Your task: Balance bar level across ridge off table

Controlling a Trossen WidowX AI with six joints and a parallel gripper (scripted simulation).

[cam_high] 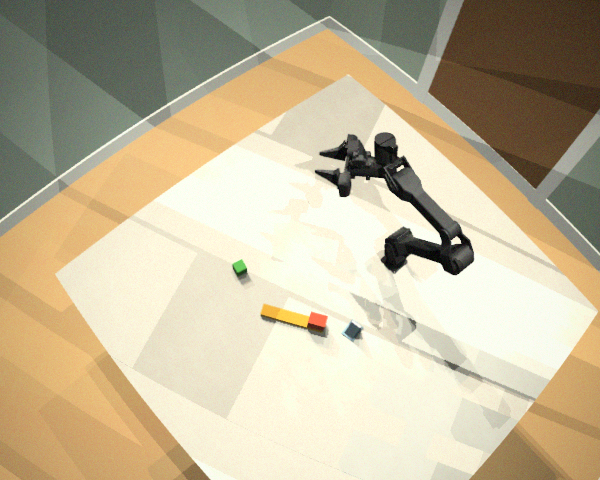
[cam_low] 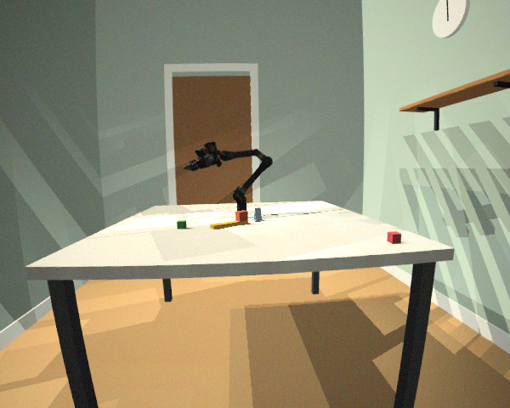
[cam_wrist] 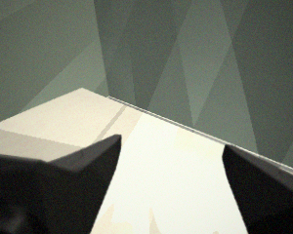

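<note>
The yellow bar point(cam_high: 286, 316) point(cam_low: 227, 225) lies on the table, with a red block point(cam_high: 317, 320) point(cam_low: 240, 215) at one end. The small blue-grey ridge point(cam_high: 352, 329) point(cam_low: 257, 214) stands upright just beyond the red-block end, apart from the bar. Nothing rests on the ridge. My gripper point(cam_high: 318, 162) point(cam_low: 185, 167) point(cam_wrist: 172, 146) is open, with nothing between its fingers. It is held high above the table, well away from both bar and ridge. Neither of them shows in the wrist view.
A green cube point(cam_high: 240, 267) point(cam_low: 181, 224) sits on the table a little way from the bar's plain end. A darker red cube point(cam_low: 393, 237) sits near the table's front right corner in the exterior view. A wall shelf point(cam_low: 466, 89) is at the right.
</note>
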